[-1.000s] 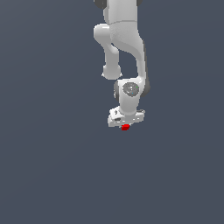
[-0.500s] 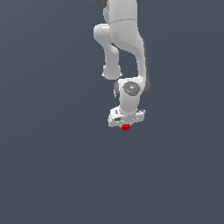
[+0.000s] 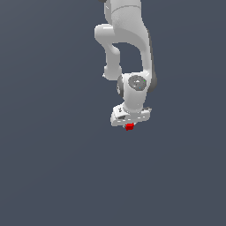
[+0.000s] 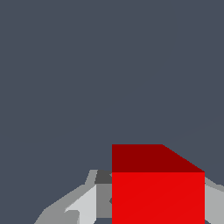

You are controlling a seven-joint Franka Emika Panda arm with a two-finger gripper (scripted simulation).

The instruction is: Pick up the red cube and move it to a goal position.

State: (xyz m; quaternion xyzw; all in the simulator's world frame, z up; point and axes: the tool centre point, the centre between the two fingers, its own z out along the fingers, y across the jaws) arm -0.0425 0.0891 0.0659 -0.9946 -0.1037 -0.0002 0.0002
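Note:
The red cube point(image 3: 129, 127) is a tiny bright red block sitting just under the white hand of my arm in the exterior view. In the wrist view the red cube point(image 4: 157, 188) fills the space between my grey fingers point(image 4: 83, 205), which press against its sides. My gripper point(image 3: 129, 126) is shut on the cube and holds it against the plain dark grey ground. The fingertips themselves are hidden behind the hand in the exterior view. No goal marker shows in either view.
The white arm point(image 3: 126, 44) reaches down from the exterior view's upper edge. A plain dark grey surface point(image 3: 53, 167) fills everything around it.
The arm and the cube have shifted very slightly upward. The grip on the cube has not changed.

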